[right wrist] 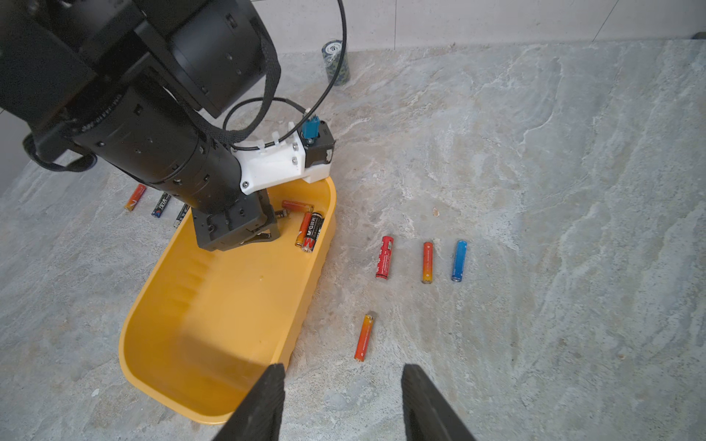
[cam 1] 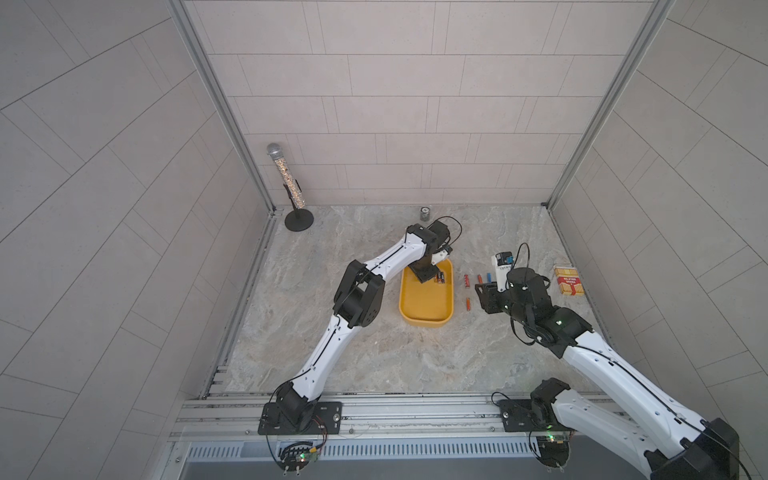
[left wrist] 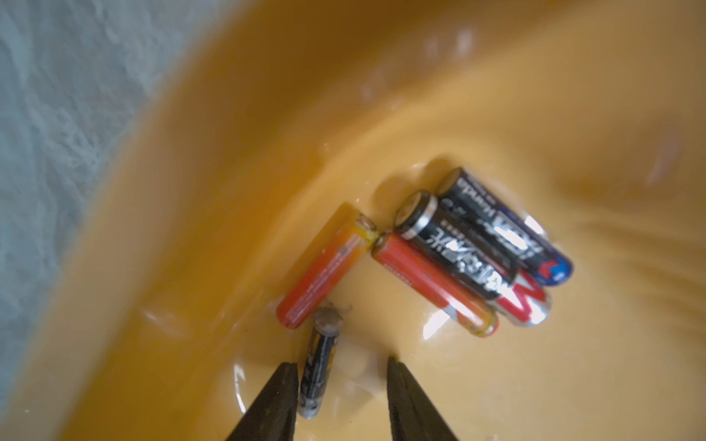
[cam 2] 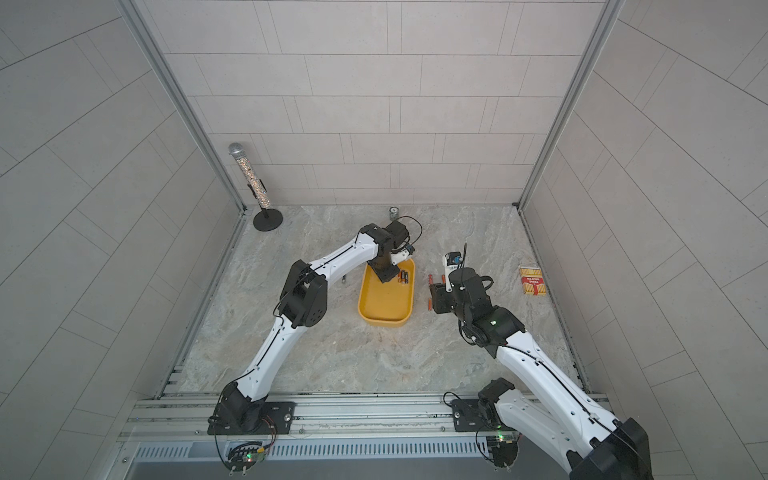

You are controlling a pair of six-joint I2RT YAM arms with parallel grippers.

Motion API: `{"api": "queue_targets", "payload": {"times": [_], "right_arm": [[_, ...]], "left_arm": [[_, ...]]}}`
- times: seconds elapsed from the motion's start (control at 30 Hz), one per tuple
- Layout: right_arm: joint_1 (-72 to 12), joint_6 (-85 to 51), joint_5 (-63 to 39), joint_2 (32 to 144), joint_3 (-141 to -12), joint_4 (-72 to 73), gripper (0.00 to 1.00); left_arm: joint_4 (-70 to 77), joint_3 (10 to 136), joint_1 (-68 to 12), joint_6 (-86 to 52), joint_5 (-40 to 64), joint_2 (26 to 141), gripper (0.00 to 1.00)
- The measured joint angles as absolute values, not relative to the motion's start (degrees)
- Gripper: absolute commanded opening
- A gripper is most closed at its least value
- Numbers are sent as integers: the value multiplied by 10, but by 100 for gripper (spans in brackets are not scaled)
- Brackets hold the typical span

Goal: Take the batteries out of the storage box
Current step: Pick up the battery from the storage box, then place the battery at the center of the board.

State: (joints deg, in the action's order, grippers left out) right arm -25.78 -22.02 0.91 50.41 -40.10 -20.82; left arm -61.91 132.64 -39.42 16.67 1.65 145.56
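Left gripper (left wrist: 340, 362) stands down inside the yellow tray (left wrist: 229, 152), its jaws apart and straddling a small black battery (left wrist: 319, 366); nothing is clamped yet. That battery lies along the fingers, pointing away from the wrist, so your jaws meet it across its narrow width. It sits right beside one finger (left wrist: 282, 382) with a clear gap to the other, so expect it to roll or slide as you squeeze. Just past it, four more batteries (left wrist: 458, 252) lie bunched together near the tray's far end. Right gripper (right wrist: 342, 368) hangs open and empty over the table (right wrist: 535, 191) beside the tray, so the left one is plainly nearer. Both top views hide the black battery under the left gripper's body. The wrist picture is blurred, so you cannot tell whether that finger truly touches.
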Motion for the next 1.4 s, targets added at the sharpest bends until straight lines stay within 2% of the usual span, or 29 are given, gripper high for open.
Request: {"api": "queue_targets", "payload": {"times": [0.07, 0.23, 0.33, 0.57, 0.73, 0.93, 1.17, 1.27, 1.4], "right_arm": [[-258, -218, 11, 503, -401, -208, 54], [-258, -215, 17, 503, -401, -208, 54], [-258, -214, 19, 503, -401, -208, 54], [-258, -214, 22, 501, -401, -208, 54], [-258, -214, 19, 502, -398, -208, 54], [-258, -210, 17, 511, -398, -205, 54], [-262, -203, 12, 541, -398, -204, 54], [-266, -201, 11, 552, -398, -199, 54], [-278, -199, 12, 578, -398, -189, 54]], "left_arm": [[-618, 1326, -394, 166, 20, 1456, 26], [-616, 1326, -394, 163, 23, 1456, 23], [-615, 1326, -394, 159, 25, 1456, 14], [-614, 1324, -394, 133, 30, 1453, 6], [-612, 1278, -395, 85, 49, 1407, 4], [-595, 1161, -394, 1, 64, 1245, 4], [-545, 888, -384, -122, 41, 985, 4], [-527, 776, -363, -177, 30, 919, 4], [-498, 672, -345, -241, 19, 897, 5]]}}
